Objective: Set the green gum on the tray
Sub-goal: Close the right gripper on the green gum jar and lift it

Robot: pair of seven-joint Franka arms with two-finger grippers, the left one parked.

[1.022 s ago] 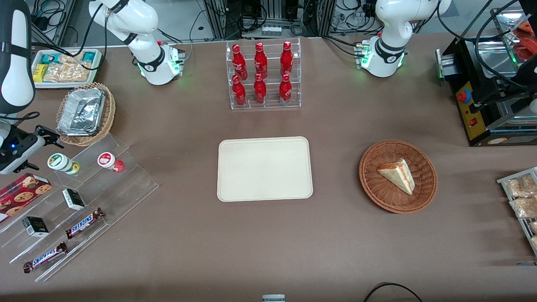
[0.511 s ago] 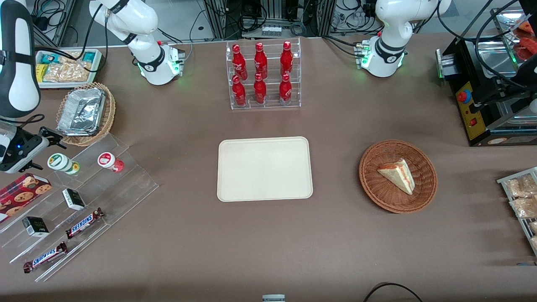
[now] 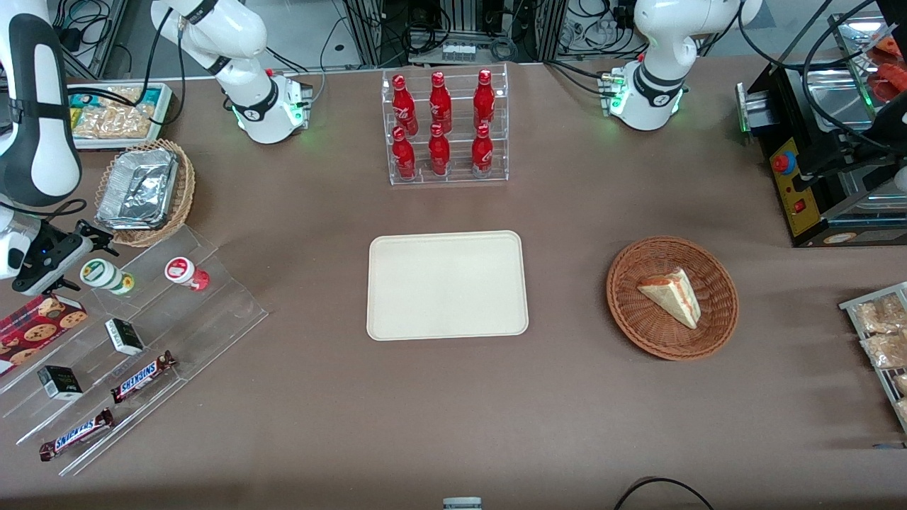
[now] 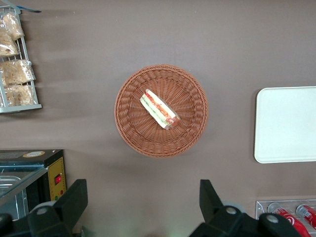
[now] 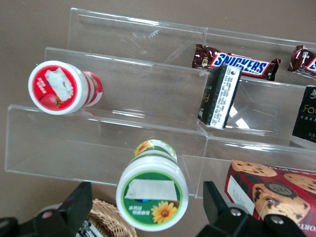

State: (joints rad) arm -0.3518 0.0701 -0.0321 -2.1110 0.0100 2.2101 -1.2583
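- Tool (image 5: 145,210): fingers (image 5: 74,207) spread apart, one to each side of the green gum (image 5: 152,197), nothing gripped. Wrist view shows clear gaps between both fingers and the white, green-ringed lid.
- Change over the last second: in the front view the tool (image 3: 96,244) has barely moved and still sits just beside the green gum (image 3: 106,275); one second ago it was only slightly higher. The canister itself has not shifted.
- Green gum stands on the top step of the clear acrylic rack (image 3: 177,312), beside the red-lidded canister (image 3: 186,273), cookie box (image 3: 35,324) close by.
- Judgement: approach phase nearly done, grasp not begun. Next need is to finish straddling the canister and close, without knocking it off the step.
- Tray (image 3: 447,285) lies mid-table, well apart from the rack, bare; placement untouched.
- Bottle rack (image 3: 445,127) farther from the camera than the tray, not involved.
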